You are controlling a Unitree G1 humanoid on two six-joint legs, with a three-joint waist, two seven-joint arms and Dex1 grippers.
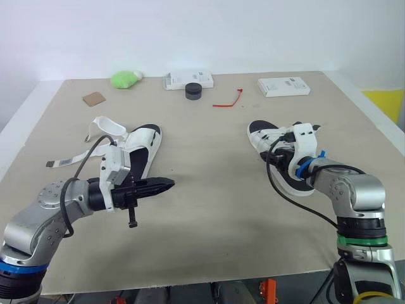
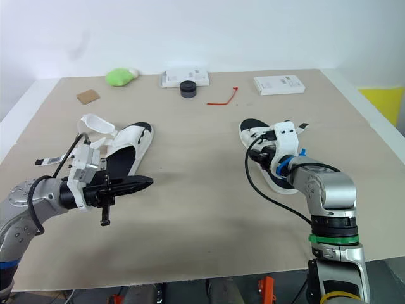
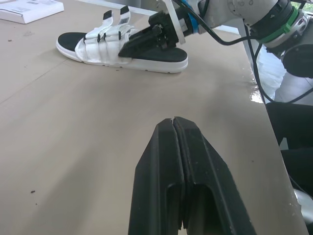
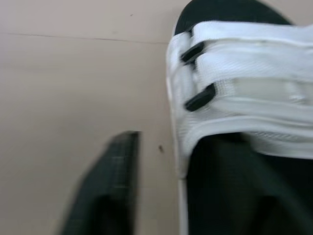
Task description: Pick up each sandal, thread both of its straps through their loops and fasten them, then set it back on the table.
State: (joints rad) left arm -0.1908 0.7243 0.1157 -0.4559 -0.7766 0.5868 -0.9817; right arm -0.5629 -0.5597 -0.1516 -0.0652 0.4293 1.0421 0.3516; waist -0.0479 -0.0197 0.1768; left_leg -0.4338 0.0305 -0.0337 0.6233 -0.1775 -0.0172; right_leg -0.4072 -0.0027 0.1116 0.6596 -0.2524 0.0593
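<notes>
Our left gripper [image 1: 168,185] is hovering shut and empty beside the open sandal [image 1: 142,149] on the table [image 1: 221,215]. It looks light, with floppy straps [image 1: 104,126]. We think grabbing its firm sole [image 1: 154,140] is best. Our right gripper is opening at the other sandal.

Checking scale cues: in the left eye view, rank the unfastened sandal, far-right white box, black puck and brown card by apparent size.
1. Unfastened sandal, though it is nearer the camera, which inflates it.
2. Far-right white box.
3. Brown card and black puck look alike; unranked.
</notes>
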